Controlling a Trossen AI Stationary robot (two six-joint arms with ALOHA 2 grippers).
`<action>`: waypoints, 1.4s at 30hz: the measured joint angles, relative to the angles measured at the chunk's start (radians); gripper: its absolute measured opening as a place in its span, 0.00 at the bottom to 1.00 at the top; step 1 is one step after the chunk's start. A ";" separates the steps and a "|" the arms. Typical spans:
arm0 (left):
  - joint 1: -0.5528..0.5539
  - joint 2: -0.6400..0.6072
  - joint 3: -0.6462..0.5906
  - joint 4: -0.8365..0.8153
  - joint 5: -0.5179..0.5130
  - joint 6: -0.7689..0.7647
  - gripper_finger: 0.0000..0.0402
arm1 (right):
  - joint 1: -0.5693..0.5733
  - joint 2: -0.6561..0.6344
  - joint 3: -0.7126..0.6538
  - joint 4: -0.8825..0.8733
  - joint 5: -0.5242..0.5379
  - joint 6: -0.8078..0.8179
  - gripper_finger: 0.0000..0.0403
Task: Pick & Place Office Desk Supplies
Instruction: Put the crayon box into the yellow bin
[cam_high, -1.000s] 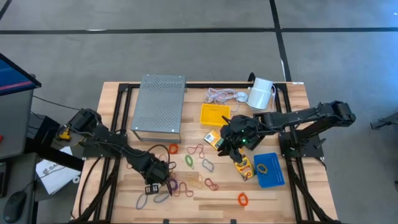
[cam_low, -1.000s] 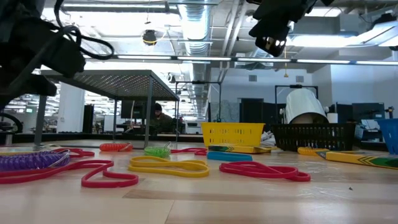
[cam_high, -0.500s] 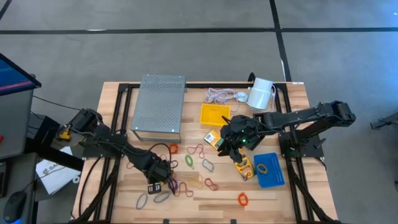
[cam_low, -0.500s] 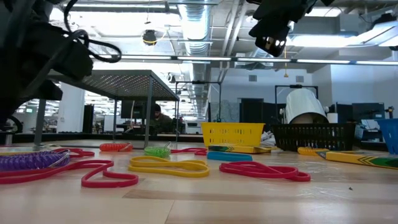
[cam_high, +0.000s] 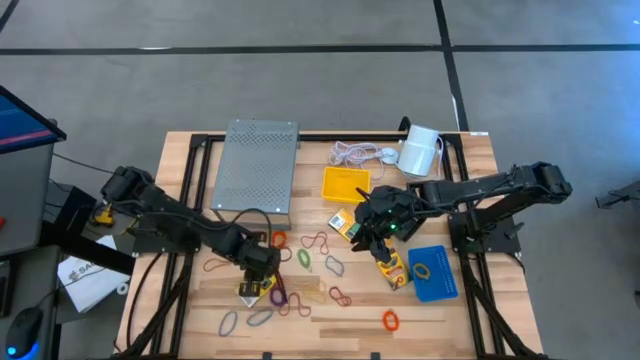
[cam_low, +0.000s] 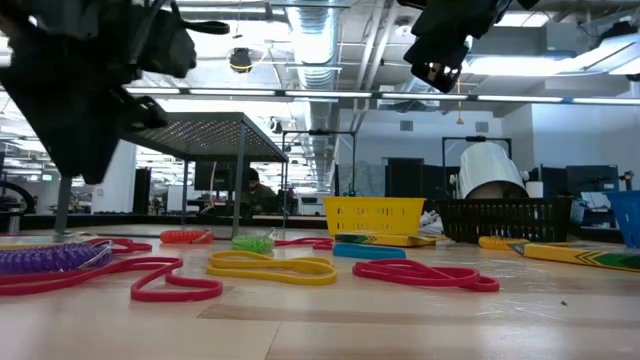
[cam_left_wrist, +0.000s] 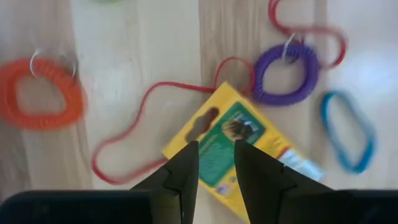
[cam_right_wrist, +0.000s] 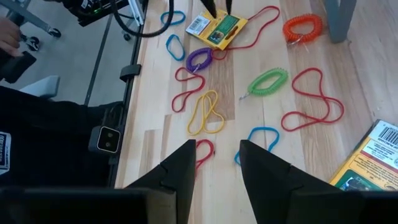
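Note:
My left gripper (cam_high: 258, 268) hangs open, pointing down over a yellow-green crayon box (cam_left_wrist: 249, 134) that lies flat on the wood near the front left, beside a purple coil band (cam_left_wrist: 283, 65). Many coloured rubber bands (cam_high: 316, 242) lie scattered across the table's middle. My right gripper (cam_right_wrist: 216, 146) hovers open and holds nothing, high above two more crayon boxes (cam_high: 343, 222) (cam_high: 393, 270). The yellow tray (cam_high: 346, 183) stands behind them, and the blue tray (cam_high: 433, 272) at the right holds a band. The black mesh tray (cam_low: 500, 220) shows in the low view. My left gripper's fingertips (cam_left_wrist: 189, 152) stand just over the near part of the crayon box (cam_left_wrist: 214, 155), one on either side of its middle. The box lies flat on the table. Whether the tips touch it, I cannot tell.
A grey perforated metal stand (cam_high: 256, 170) fills the far left. A coiled white cord (cam_high: 355, 153) and a white cylinder (cam_high: 420, 150) lie at the far edge. Bare wood lies along the front edge, right of an orange coil (cam_high: 390, 320).
My left gripper has risen and gone toward the table's far and right side, rolling at the wrist. A yellow crayon box now shows on the table under it, where the gripper covered that spot before.

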 joint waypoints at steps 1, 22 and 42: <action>0.008 0.007 0.000 -0.010 0.000 0.049 0.25 | 0.000 0.000 0.000 0.000 0.000 0.000 0.30; 0.065 0.151 0.043 -0.011 0.000 0.471 0.25 | 0.000 0.000 0.001 -0.030 0.003 -0.011 0.30; 0.033 0.157 0.043 0.031 -0.005 0.498 0.25 | 0.000 0.000 0.001 -0.030 0.003 -0.012 0.30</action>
